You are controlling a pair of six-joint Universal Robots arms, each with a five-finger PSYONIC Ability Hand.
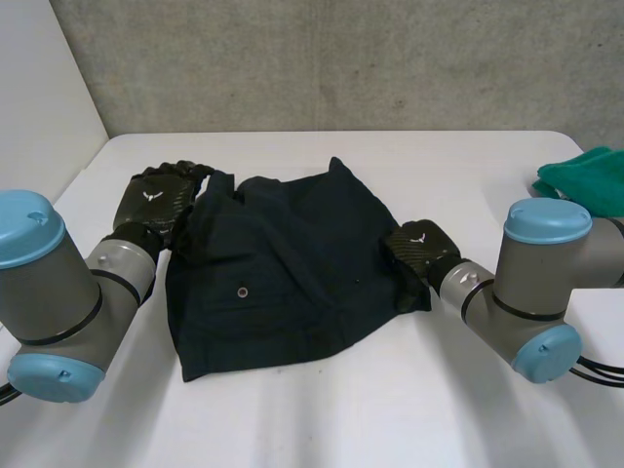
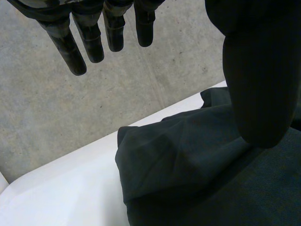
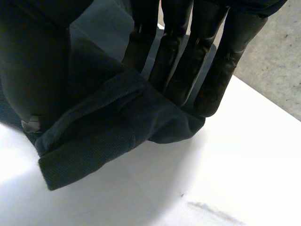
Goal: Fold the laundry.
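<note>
White tabletop (image 1: 322,419), rounded corners, pushed up against a rough grey concrete wall (image 1: 341,58), with a plain white panel (image 1: 39,78) in the upper left of the frame. A bunched green cloth (image 1: 585,175) sits at the right edge of the frame, well apart from everything else.

The thing being worked on is a navy garment (image 1: 283,273), shorts by the look of it, spread out mid-frame. It's wider than it is tall and sits a bit crooked: the near hem climbs from lower left to the right, and one corner pokes up toward the wall. There's a small snap (image 1: 241,291) on a pocket flap left of centre.

The left robot hand (image 1: 156,200) is at the garment's upper-left corner. Its fingers (image 2: 70,47) are straight and spread out in the air with the thumb held apart, gripping nothing, and the cloth lies below it. The right robot hand (image 1: 417,252) is on the right edge, where straight fingers (image 3: 221,70) and thumb (image 3: 33,61) are clamped on a fold of the fabric, lifted slightly off the tabletop.
</note>
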